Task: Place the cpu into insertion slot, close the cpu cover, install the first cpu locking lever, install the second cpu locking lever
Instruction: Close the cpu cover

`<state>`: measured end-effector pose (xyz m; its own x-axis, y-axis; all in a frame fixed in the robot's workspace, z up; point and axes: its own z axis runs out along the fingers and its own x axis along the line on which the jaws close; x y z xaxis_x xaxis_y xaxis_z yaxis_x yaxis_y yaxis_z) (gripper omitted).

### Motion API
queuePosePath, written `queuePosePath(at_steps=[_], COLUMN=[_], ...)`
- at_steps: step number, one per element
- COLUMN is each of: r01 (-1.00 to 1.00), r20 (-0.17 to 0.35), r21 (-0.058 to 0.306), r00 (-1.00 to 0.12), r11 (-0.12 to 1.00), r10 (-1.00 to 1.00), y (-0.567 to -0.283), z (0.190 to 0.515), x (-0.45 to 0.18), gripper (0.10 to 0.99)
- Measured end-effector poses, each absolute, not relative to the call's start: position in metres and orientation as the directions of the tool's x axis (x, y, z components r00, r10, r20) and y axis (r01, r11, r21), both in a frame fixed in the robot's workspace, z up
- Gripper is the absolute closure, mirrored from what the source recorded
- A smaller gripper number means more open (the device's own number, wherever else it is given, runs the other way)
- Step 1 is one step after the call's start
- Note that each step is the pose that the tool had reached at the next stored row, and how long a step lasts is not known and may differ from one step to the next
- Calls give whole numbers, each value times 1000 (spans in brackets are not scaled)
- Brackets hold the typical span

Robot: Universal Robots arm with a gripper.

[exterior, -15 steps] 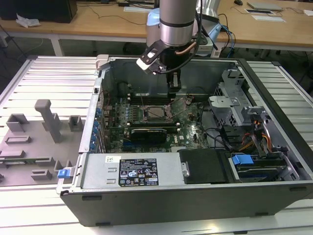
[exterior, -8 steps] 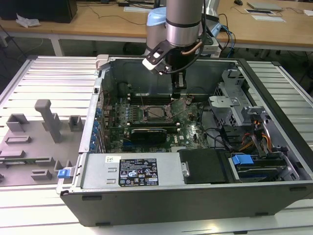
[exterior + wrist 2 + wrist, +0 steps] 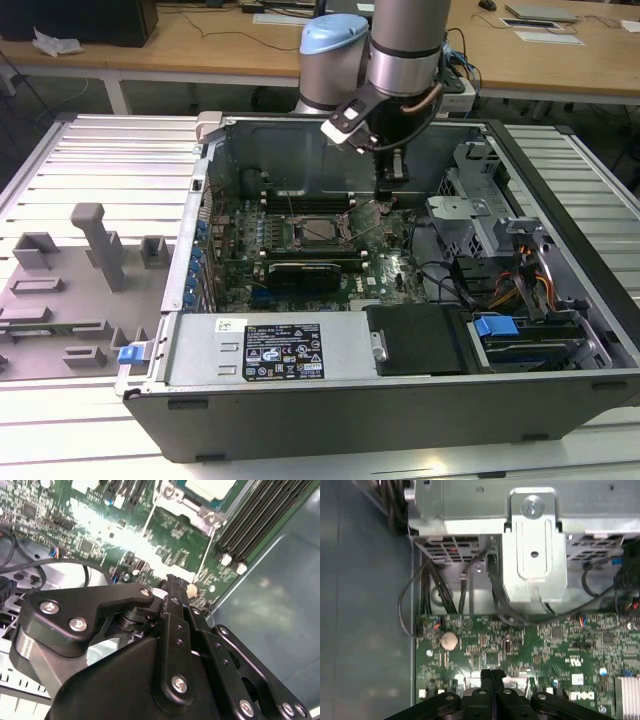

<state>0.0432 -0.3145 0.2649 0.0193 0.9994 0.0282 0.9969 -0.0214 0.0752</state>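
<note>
The end effector (image 3: pixel 492 674) hangs low inside the open computer case (image 3: pixel 300 420), which lies on the slatted worktop (image 3: pixel 90 150). Its two black fingers are pressed together along a thin seam with nothing visible between them, and they hang just over the green circuit board (image 3: pixel 520 645). In the exterior view it is to the exterior view's right of the insertion slot (image 3: pixel 318 232), near it but apart. In the second wrist view the cpu (image 3: pixel 210 486) shows as a pale beige square already lying in the slot. The silver cpu cover (image 3: pixel 200 509) appears to be lowered around it, though whether the cover is fully down cannot be told. A thin wire locking lever (image 3: pixel 204 562) runs from the socket corner past the memory slots (image 3: pixel 260 515), and its pale tip sits just beside the fingertips; contact cannot be confirmed. The lever is judged to be light, stiff and springy. It would likely resist as it is pressed down and could snap back or slide off smooth finger pads, so it is best worked at its far tip, where leverage is greatest. The cpu is judged light, rigid and fragile, and the pin field under it easily bent. The cover is thin sheet metal, best pressed at its free edge, not on its window.
</note>
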Motion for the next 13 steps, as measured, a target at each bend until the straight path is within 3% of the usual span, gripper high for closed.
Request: queuePosePath(at_steps=[13], r01=[998], r20=[27], r21=[56], r00=[20], r11=[-21], r10=[999], y=[-318], z=[251], x=[57], gripper=[980])
